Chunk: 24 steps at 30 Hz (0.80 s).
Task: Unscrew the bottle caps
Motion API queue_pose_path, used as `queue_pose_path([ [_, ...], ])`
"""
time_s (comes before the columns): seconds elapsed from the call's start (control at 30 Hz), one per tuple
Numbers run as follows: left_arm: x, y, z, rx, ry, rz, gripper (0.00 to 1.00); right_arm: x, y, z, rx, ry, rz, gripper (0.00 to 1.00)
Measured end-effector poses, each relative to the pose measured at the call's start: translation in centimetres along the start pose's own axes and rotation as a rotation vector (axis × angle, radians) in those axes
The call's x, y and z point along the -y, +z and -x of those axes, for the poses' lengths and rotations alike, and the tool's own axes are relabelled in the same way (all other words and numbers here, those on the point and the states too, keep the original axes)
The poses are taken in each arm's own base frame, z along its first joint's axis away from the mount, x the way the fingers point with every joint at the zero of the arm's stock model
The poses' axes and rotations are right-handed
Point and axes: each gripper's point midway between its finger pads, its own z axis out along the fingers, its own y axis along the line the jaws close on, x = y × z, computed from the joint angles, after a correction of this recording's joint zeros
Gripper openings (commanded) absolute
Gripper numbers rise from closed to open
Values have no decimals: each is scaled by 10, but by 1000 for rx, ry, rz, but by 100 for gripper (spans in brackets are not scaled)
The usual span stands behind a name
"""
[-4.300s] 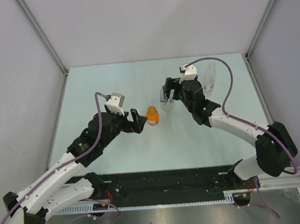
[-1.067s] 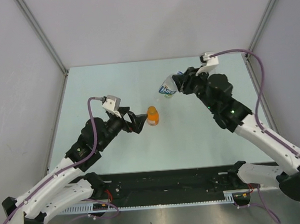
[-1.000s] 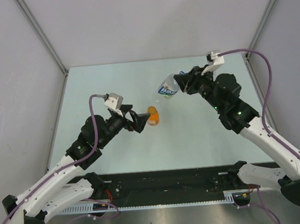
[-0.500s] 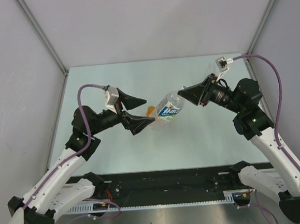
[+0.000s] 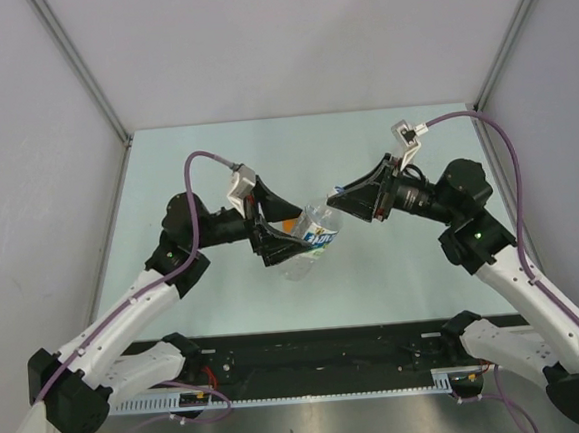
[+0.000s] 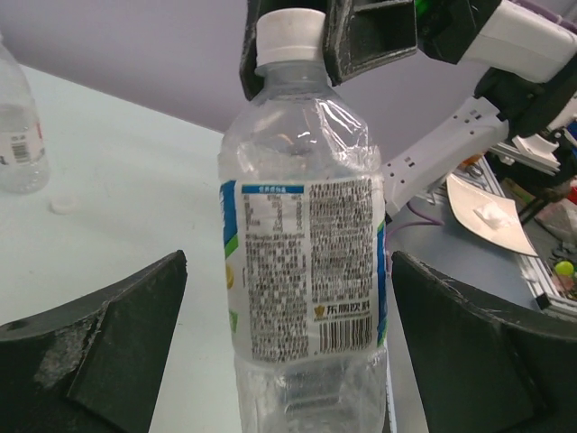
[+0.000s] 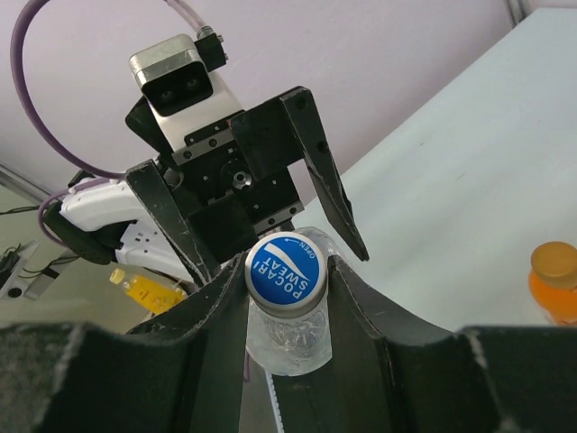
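Half a second on, blue-label bottle (image 5: 310, 243) sits inside my left gripper (image 5: 301, 231) (spread wide); right gripper (image 5: 340, 198) clamps its cap (image 7: 285, 271), both arms reaching inward.

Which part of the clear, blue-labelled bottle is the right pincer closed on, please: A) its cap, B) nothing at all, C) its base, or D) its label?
A: the right wrist view shows the right pincer clamped on both sides of the blue-marked cap.
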Motion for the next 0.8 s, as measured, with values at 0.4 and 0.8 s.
queue_pose_path([
  [0.4,14,5,-10,-38,-16,-56,100,1,10,-3,14,-15,-16,0],
  [0.8,21,10,-18,-53,-22,-72,81,-15,20,-8,25,-19,18,0],
])
